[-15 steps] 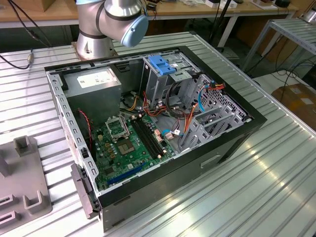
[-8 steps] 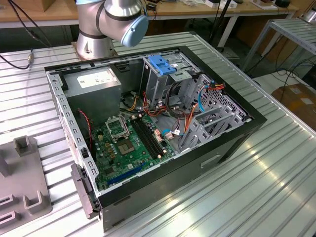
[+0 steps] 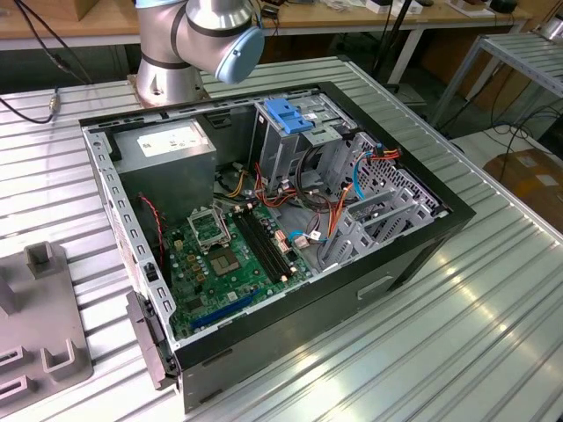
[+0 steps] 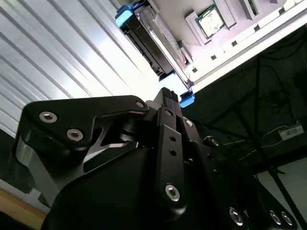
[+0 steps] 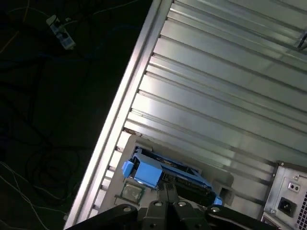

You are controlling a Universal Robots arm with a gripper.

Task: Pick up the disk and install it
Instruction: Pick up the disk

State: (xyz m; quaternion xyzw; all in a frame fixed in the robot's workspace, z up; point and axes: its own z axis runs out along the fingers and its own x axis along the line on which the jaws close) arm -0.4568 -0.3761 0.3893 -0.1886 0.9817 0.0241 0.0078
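Black links of the gripper (image 4: 169,96) are sitting closest to the lens in the second wrist view. Its fingers (image 4: 165,139) are pressing together with nothing between them. Their tips are pointing at the disk (image 4: 148,43), close to its blue carrier rail, and I cannot tell if they are touching it. The disk, a grey drive in a bright blue frame, is resting on a pale grey holder (image 4: 170,14) near the edge of the ribbed metal table (image 5: 216,96), apart from the open computer case (image 3: 396,264). A small square chip (image 4: 210,21) is lying on the same holder beside the disk. In the exterior view the case is lying on its side on the table, showing a green board (image 3: 220,264) and a blue bracket (image 3: 286,114) on top of its grey cage. The arm's base (image 3: 176,53) is standing behind it.
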